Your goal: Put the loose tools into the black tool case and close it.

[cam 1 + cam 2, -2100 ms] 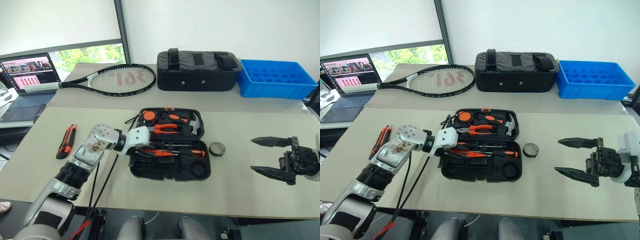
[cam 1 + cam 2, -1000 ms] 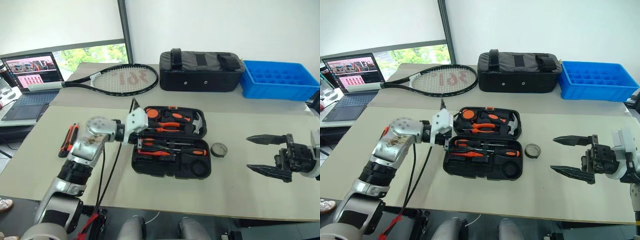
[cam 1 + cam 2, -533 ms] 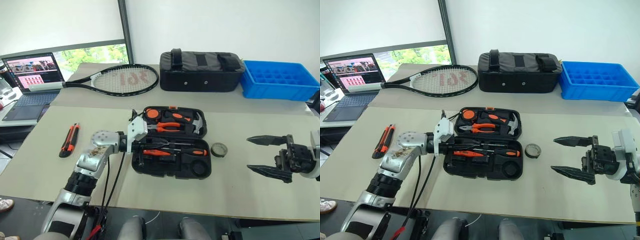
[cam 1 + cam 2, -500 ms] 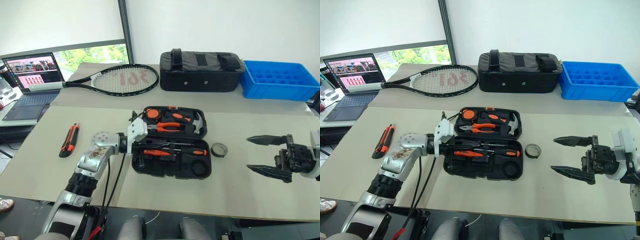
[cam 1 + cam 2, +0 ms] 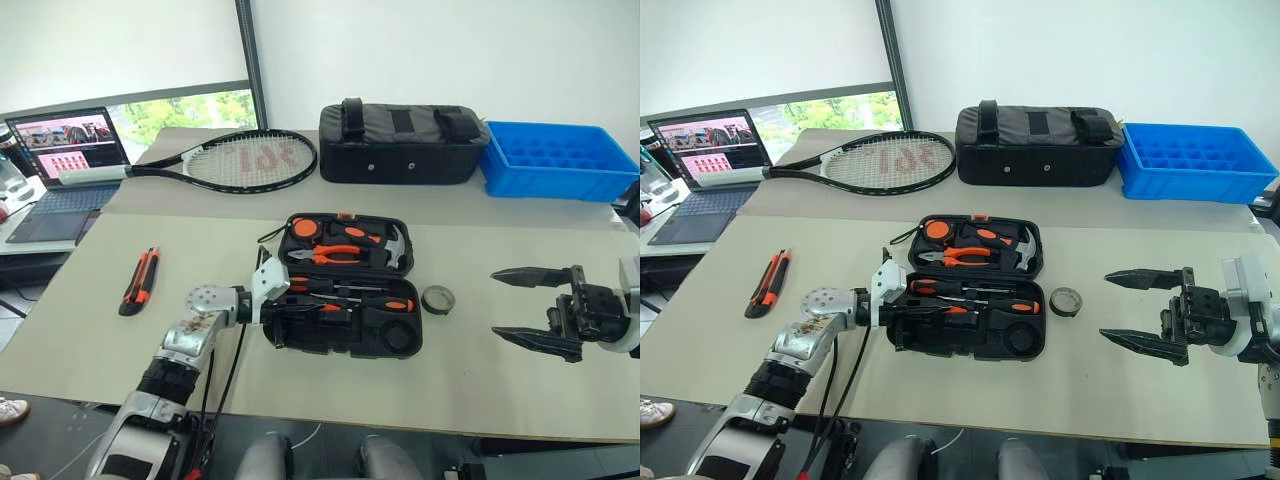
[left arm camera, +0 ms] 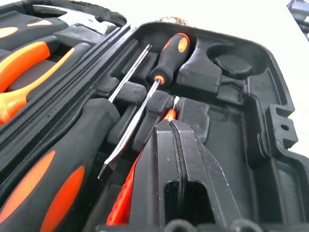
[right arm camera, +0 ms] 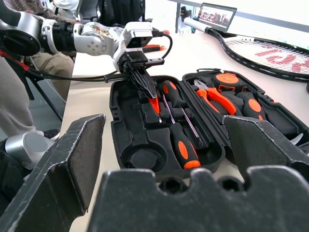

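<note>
Pressing inside tool case (left hand closed).

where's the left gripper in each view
Left eye view: left gripper at the tool case's left end, near half.
Right eye view: same spot.
Left wrist view: its shut fingers over the slots.
Right wrist view: tips dipping into the case's far end.
Shared landmark: the case.

The black tool case lies open on the table; the left gripper rests at its near-left corner; tape roll just right; a utility knife well left.
</note>
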